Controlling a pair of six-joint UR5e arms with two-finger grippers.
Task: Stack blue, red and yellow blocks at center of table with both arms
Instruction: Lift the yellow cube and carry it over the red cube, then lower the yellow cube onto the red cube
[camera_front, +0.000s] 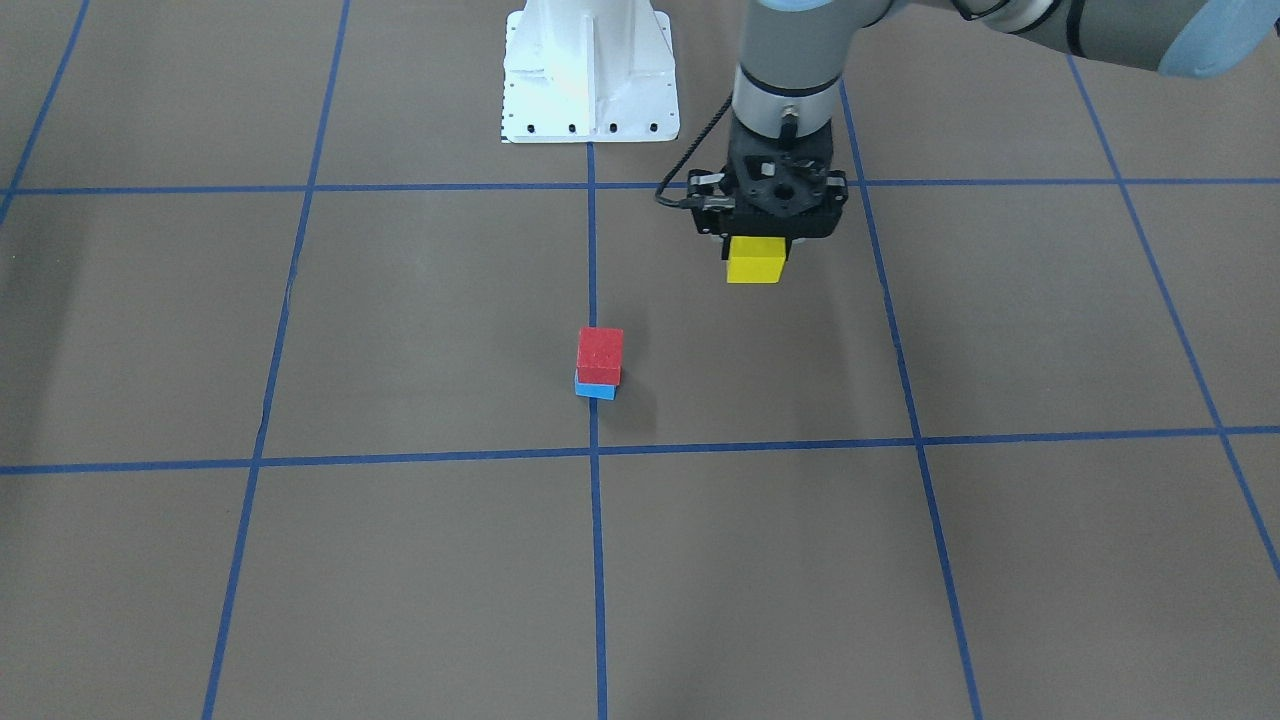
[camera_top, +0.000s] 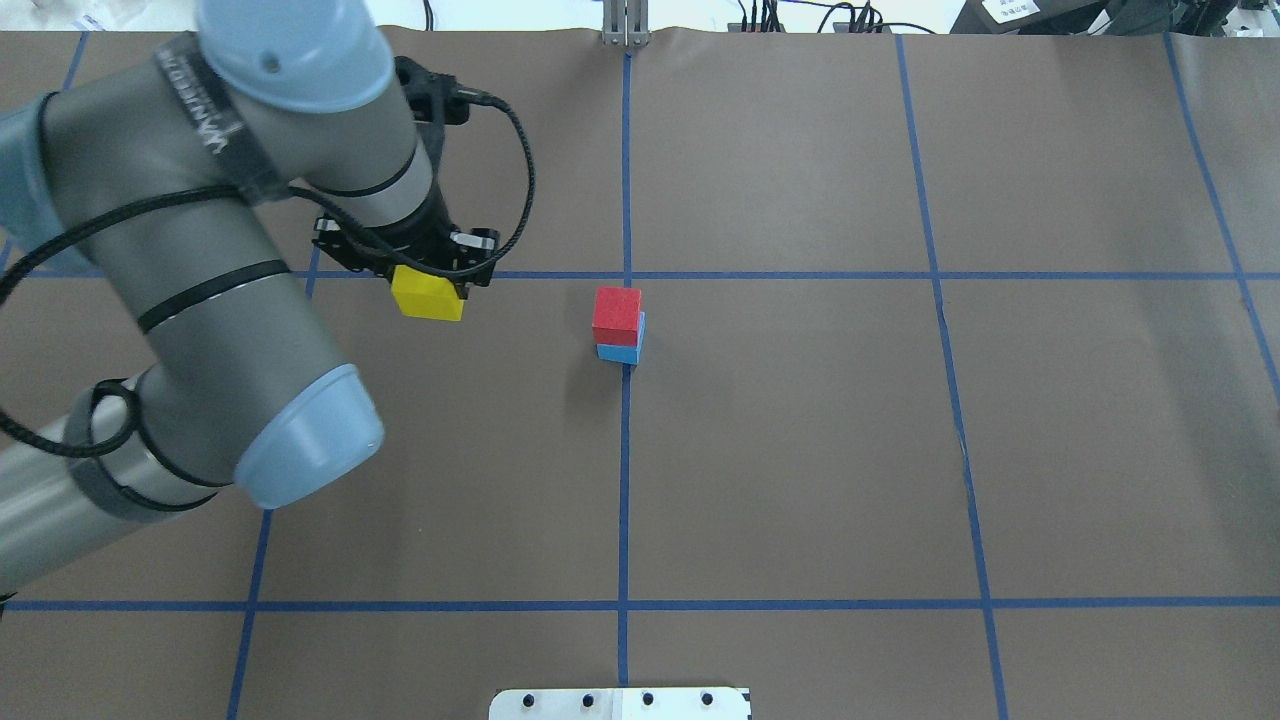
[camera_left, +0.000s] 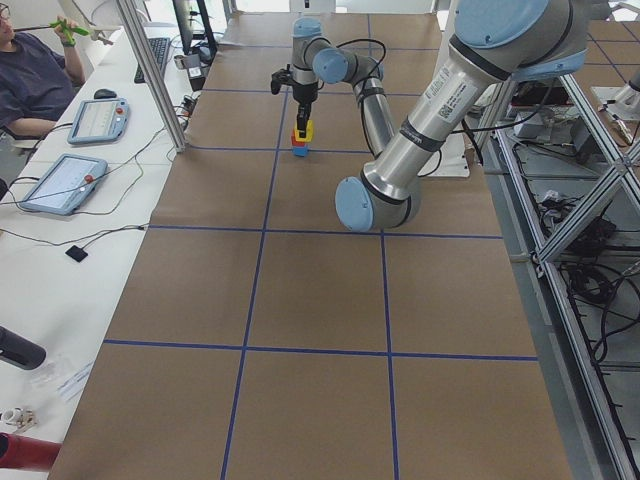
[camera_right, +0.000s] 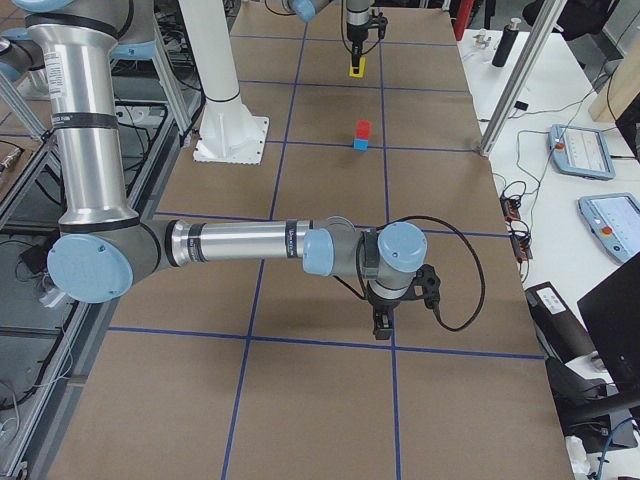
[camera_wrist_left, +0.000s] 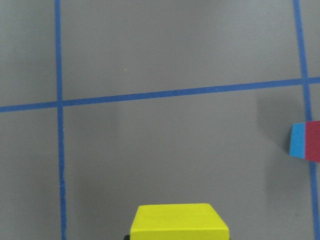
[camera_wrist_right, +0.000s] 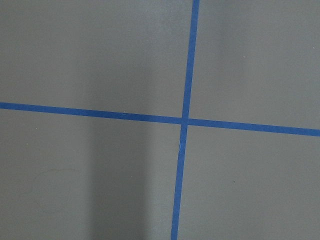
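Observation:
The red block (camera_front: 600, 353) sits on the blue block (camera_front: 594, 390) on the centre tape line of the table (camera_front: 400, 330); both also show in the overhead view, red block (camera_top: 616, 312) over blue block (camera_top: 621, 352). My left gripper (camera_front: 757, 250) is shut on the yellow block (camera_front: 755, 261) and holds it above the table, to the stack's left in the overhead view, yellow block (camera_top: 428, 294). The left wrist view has the yellow block (camera_wrist_left: 179, 223) at the bottom edge and the stack at the right edge. My right gripper (camera_right: 383, 322) hangs low far from the stack; I cannot tell its state.
The white pedestal base (camera_front: 590, 70) stands at the robot's side of the table. A desk with tablets (camera_left: 62, 182) and a seated person (camera_left: 30, 75) runs along the far side. The left arm's elbow (camera_top: 300, 440) hangs over the table's left half.

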